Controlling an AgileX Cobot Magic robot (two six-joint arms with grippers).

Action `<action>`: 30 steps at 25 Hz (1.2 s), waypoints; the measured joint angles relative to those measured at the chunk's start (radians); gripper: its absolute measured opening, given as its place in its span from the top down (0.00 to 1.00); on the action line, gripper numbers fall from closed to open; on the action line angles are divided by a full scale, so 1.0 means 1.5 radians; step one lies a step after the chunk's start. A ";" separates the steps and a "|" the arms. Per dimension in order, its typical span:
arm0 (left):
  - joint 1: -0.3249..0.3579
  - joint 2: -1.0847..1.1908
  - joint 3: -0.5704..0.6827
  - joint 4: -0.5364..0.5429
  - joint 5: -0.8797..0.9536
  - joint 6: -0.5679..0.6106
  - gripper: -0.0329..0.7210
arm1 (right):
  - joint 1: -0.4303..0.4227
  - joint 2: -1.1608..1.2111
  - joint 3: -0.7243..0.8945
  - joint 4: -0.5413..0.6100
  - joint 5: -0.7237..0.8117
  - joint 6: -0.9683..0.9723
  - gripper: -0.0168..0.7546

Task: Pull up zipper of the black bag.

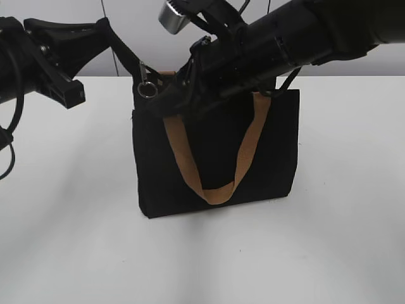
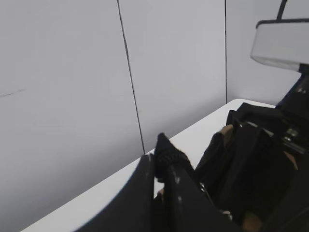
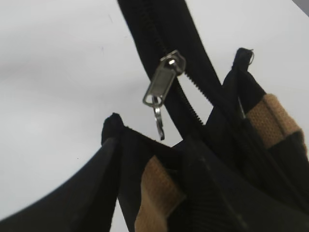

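Note:
The black bag (image 1: pixel 215 158) stands upright on the white table, one tan handle hanging down its front. My left gripper (image 1: pixel 107 28) is shut on the end of the zipper tape and holds it stretched up and left from the bag's top left corner; the left wrist view shows the jaws (image 2: pixel 164 162) pinching that black tip. The silver zipper slider with its ring pull (image 1: pixel 146 82) sits on the tape near that corner and also shows in the right wrist view (image 3: pixel 164 79). My right gripper (image 1: pixel 180 95) is part open at the bag's top edge by a tan strap (image 3: pixel 157 188).
The white table (image 1: pixel 342 240) lies all round the bag, with a grey panelled wall (image 2: pixel 72 72) behind it. The right arm (image 1: pixel 297 38) reaches across above the bag's top from the upper right. The second tan handle (image 3: pixel 277 118) lies at the bag's mouth.

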State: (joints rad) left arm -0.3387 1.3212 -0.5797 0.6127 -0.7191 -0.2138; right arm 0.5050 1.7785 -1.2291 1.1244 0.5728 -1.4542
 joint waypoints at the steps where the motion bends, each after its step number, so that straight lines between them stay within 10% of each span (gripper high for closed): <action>1: 0.000 0.000 0.000 0.000 0.000 0.000 0.94 | 0.000 0.002 0.000 0.009 -0.002 0.000 0.53; 25: 0.000 0.001 0.000 0.000 0.000 0.000 0.94 | 0.028 0.004 0.000 0.059 -0.040 -0.006 0.69; 30: 0.000 0.001 0.000 0.000 0.000 -0.001 0.94 | 0.028 0.004 0.000 0.061 -0.054 0.011 0.95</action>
State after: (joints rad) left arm -0.3387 1.3221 -0.5797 0.6127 -0.7191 -0.2159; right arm 0.5464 1.7845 -1.2291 1.2152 0.4913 -1.4373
